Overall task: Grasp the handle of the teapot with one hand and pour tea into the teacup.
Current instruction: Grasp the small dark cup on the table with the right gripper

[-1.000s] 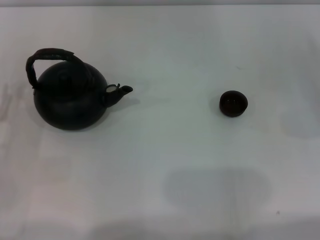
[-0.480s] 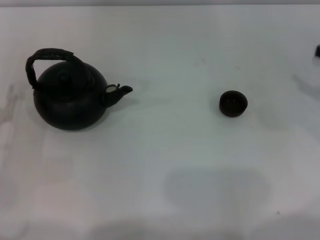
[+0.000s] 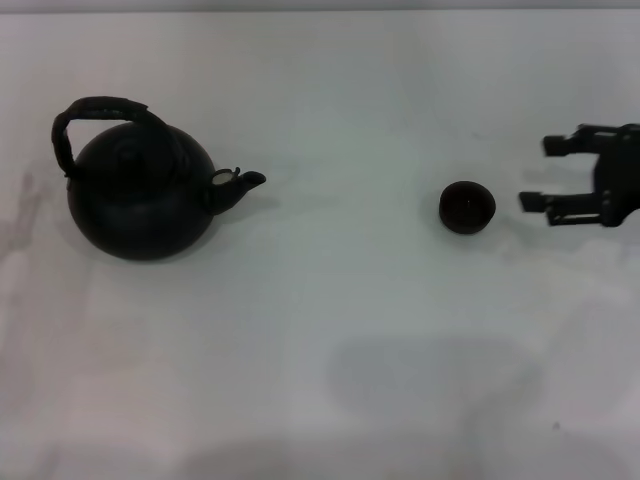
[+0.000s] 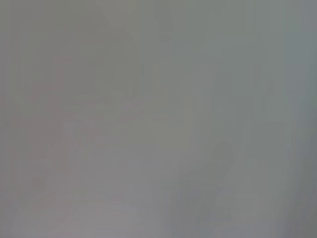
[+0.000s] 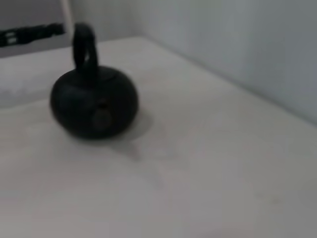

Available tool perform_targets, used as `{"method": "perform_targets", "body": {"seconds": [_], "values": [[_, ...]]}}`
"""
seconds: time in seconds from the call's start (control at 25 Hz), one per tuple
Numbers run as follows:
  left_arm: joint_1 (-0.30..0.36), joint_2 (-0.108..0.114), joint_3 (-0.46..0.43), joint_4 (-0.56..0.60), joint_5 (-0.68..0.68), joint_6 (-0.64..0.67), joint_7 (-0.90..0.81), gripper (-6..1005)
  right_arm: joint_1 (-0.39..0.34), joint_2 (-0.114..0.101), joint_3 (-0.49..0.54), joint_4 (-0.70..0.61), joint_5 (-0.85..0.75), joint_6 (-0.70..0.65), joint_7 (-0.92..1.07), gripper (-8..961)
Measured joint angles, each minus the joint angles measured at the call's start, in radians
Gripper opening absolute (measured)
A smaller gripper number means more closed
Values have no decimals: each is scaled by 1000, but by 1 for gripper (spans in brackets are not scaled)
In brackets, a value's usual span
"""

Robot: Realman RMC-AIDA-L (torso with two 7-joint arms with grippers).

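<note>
Right tool (image 3: 533, 173) hangs wide open and empty just beside the teacup (image 3: 467, 207); teapot (image 3: 142, 190) sits well apart on the tabletop (image 3: 330, 330).

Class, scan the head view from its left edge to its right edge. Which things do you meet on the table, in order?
handle → teapot → teacup → right tool, open, entering at the right edge.

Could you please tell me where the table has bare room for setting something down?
The broad stretch of white table between the round matte black teapot and the tiny dark teacup is bare, as is the near side. It is tightest between teacup and the open right gripper.
</note>
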Motion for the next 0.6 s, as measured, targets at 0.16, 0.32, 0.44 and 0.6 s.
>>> {"method": "perform_targets", "body": {"seconds": [0.16,0.32,0.44,0.6], "values": [[5,0,0,-4,7,-4,0,713,35,37,0,-1,-78,-4,2,794],[13,0,0,-5,10,-5,0,714,63,47,-24,10,-103,-13,2,791],[16,0,0,-5,10,-7,0,714,74,49,-47,12,-101,-22,2,789],[16,0,0,-5,10,-7,0,713,85,52,-86,12,-99,-48,2,786]]}}
